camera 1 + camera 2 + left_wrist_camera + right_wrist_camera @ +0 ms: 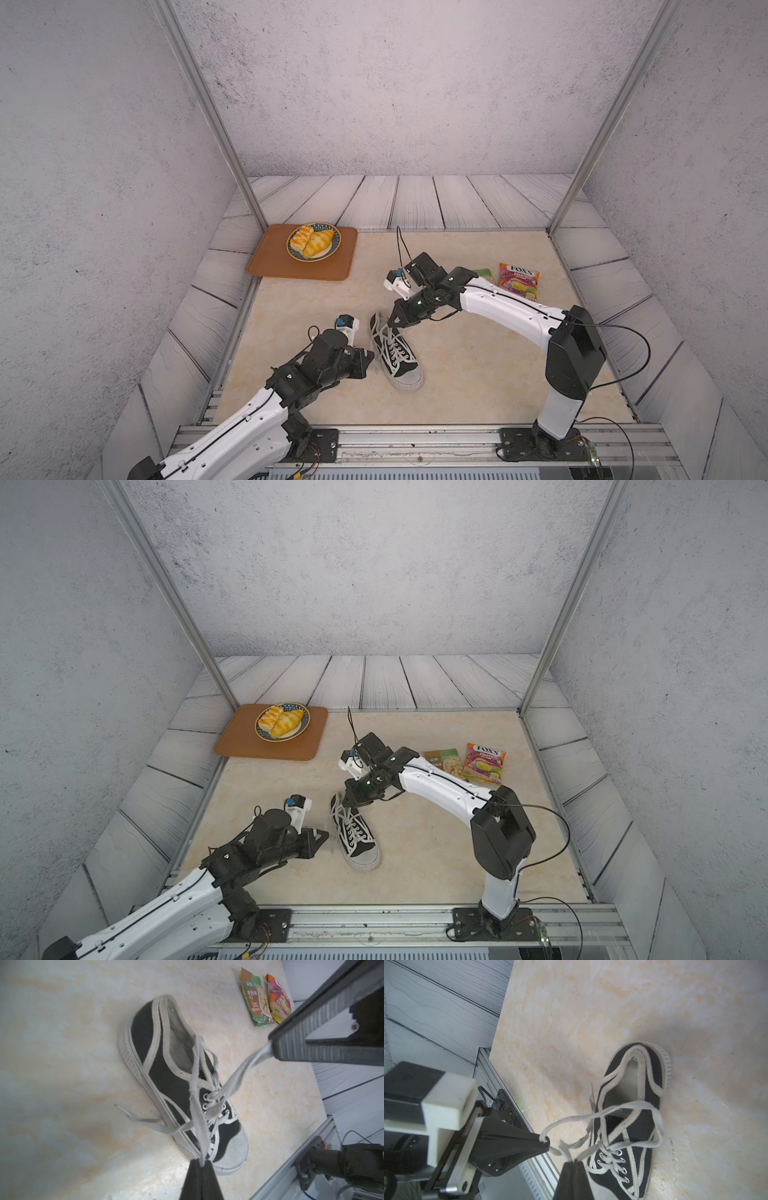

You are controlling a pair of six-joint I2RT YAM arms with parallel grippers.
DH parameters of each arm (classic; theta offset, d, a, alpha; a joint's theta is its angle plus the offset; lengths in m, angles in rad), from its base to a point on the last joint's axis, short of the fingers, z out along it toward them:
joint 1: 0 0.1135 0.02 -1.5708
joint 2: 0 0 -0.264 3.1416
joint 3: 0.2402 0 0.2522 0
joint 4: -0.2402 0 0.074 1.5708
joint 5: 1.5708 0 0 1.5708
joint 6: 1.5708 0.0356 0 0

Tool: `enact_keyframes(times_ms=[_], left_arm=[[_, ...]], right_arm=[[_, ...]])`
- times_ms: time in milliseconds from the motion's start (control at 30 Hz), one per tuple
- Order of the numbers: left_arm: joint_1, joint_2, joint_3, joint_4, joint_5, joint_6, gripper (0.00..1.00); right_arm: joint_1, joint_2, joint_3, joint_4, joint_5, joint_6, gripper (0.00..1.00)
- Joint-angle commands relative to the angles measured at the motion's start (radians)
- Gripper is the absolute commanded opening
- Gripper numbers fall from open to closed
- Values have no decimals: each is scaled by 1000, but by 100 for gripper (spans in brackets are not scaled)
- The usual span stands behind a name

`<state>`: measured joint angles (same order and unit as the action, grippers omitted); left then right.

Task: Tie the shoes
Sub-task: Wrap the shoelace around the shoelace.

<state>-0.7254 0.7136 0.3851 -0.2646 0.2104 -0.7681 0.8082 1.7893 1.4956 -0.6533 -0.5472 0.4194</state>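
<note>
The black shoe (399,359) (357,835) with white sole and toe cap lies on the marble floor between my arms, toe toward the front rail. My left gripper (372,355) (202,1162) sits at the shoe's left side, shut on a white lace strand that curves slackly over the shoe. My right gripper (392,326) (574,1161) hovers over the heel opening, shut on the other lace strand (239,1074). The two strands cross above the tongue (604,1113). A loose lace end (133,1115) trails on the floor beside the sole.
A brown tray (270,270) with a plate of pastries (313,242) sits at the back left. Two snack packets (518,280) (444,762) lie at the back right, behind my right arm. An aluminium rail (415,436) runs along the front edge.
</note>
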Motion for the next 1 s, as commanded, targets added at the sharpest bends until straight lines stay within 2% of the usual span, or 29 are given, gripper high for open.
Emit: enact_keyframes(times_ms=[0, 233, 433, 533, 667, 800, 967], left_arm=[[-25, 11, -16, 71, 86, -128, 0], [-88, 92, 4, 203, 117, -211, 0], [-141, 225, 26, 352, 116, -264, 0], [-155, 307, 65, 373, 106, -250, 10], [-155, 384, 112, 400, 97, -223, 28], [-154, 385, 156, 333, 70, -168, 46], [-153, 327, 173, 209, 31, -107, 57]], right_arm=[[-3, -51, 15, 3, 5, 15, 0], [-4, -51, 21, 1, 8, 22, 0], [-3, -43, 20, 9, 0, 34, 0], [-2, -42, 20, 8, 0, 35, 0], [-3, -47, 16, 9, 2, 35, 0], [-3, -51, 6, 9, 3, 35, 0], [-3, -57, 4, 10, 3, 30, 0]])
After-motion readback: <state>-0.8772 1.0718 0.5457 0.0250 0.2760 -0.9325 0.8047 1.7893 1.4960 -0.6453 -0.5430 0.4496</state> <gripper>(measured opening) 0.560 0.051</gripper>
